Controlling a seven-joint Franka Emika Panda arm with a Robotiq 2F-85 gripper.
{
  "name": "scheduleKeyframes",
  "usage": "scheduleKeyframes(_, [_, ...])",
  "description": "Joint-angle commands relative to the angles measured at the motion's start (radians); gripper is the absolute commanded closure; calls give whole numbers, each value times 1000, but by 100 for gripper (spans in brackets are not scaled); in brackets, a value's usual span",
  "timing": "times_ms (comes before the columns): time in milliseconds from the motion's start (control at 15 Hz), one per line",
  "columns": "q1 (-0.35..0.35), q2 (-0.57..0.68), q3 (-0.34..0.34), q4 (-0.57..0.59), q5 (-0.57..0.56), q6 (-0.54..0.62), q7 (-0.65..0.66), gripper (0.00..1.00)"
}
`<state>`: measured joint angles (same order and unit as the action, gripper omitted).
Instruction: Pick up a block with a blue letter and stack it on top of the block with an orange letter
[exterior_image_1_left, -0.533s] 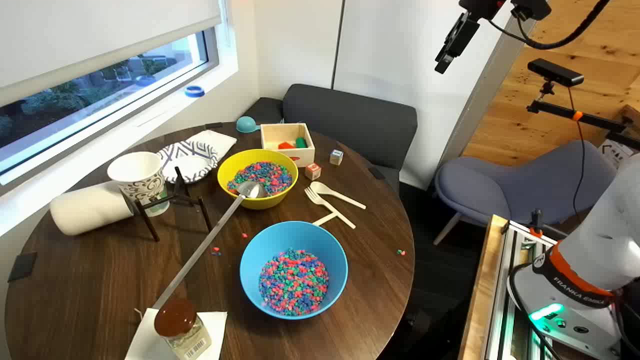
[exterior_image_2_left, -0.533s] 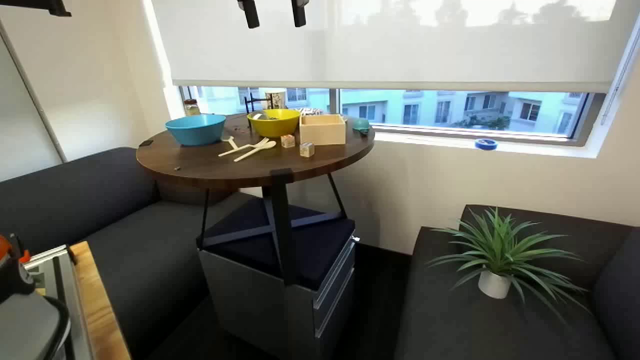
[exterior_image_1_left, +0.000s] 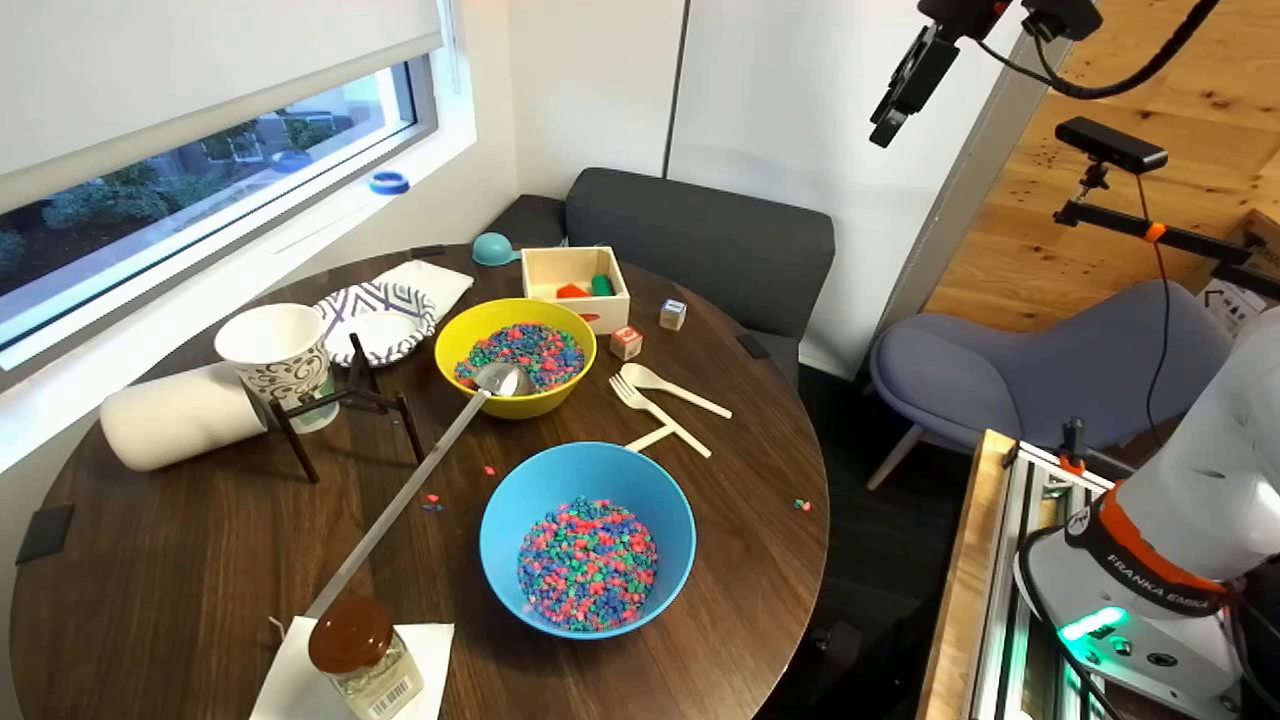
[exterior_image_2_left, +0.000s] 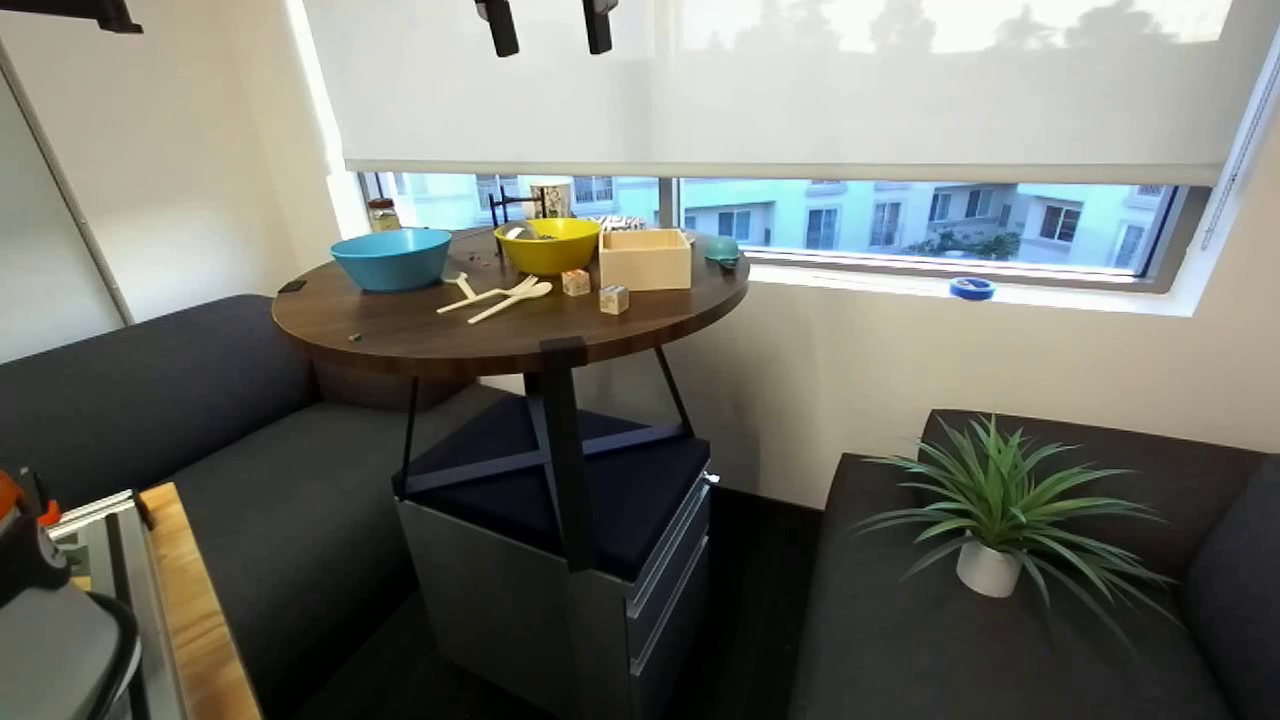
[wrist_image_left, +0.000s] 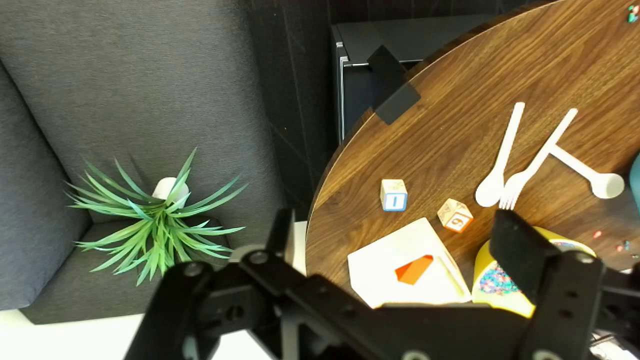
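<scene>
Black two-fingered claw (exterior_image_2_left: 553, 50) is up high, spread pretty wide. Blue-marked wooden cube (exterior_image_1_left: 673, 316) is on the round brown wooden surface (exterior_image_1_left: 740, 560), farther and right of the orange-marked wooden cube (exterior_image_1_left: 627, 344) in an exterior view.

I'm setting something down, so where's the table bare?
In an exterior view, the table is bare between the black stand, ladle and left edge, and, bar some bits, between the blue bowl and right edge. It's crowded where the yellow bowl, wooden box and orange-marked block sit close.
</scene>
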<state>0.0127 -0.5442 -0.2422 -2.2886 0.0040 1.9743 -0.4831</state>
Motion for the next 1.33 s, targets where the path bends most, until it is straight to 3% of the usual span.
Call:
scheduleKeyframes(0, [-11, 2, 8, 2, 6, -2, -5, 0])
scheduleKeyframes(333, [-11, 2, 8, 2, 6, -2, -5, 0])
scheduleKeyframes(533, [14, 24, 25, -29, 70, 11, 28, 0])
scheduleKeyframes(933, [-19, 123, 133, -121, 4, 218, 210, 0])
scheduleKeyframes(1267, [-5, 257, 163, -150, 8, 325, 264, 0])
